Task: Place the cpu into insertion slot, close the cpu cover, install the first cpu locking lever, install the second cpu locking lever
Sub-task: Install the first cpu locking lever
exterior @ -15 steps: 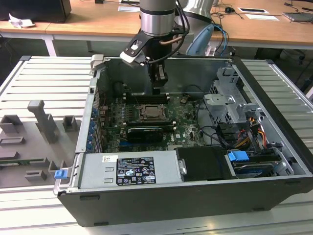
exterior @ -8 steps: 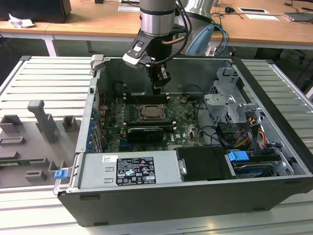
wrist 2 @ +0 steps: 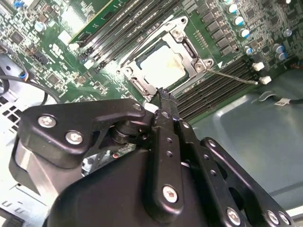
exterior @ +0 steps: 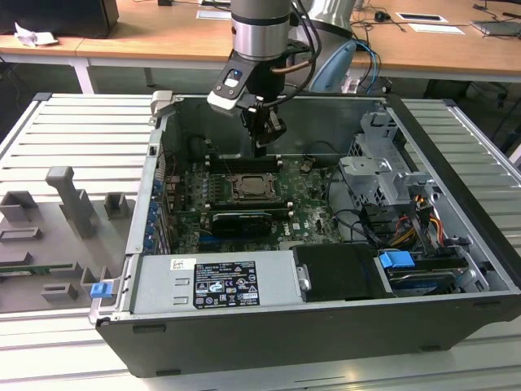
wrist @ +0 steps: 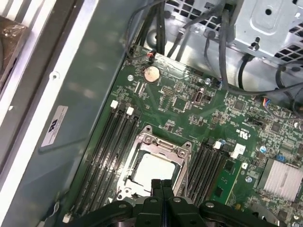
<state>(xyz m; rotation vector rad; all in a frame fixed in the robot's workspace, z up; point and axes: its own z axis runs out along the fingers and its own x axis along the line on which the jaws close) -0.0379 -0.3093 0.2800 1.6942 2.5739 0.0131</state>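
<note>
Well, my claw hangs in the upper middle of the exterior view, just above the green board inside the open computer case. My two fingers are pressed tight together and hold nothing.

The cpu lies flat in the insertion slot, in the middle of the exterior view. The cpu cover lies down over it like a picture frame, and the pale top peeks through the window. In the second wrist view a thin locking lever sticks out beside the slot, over the long black memory slots. I think it is not hooked down yet. My claw is close to the cover's edge, but I cannot tell if it touches.

I think the cpu is light, hard and easy to hurt, so only its edges are safe to hold. The lever looks like thin, springy, slippery wire. The best spot to hold it is near its free end.
</note>
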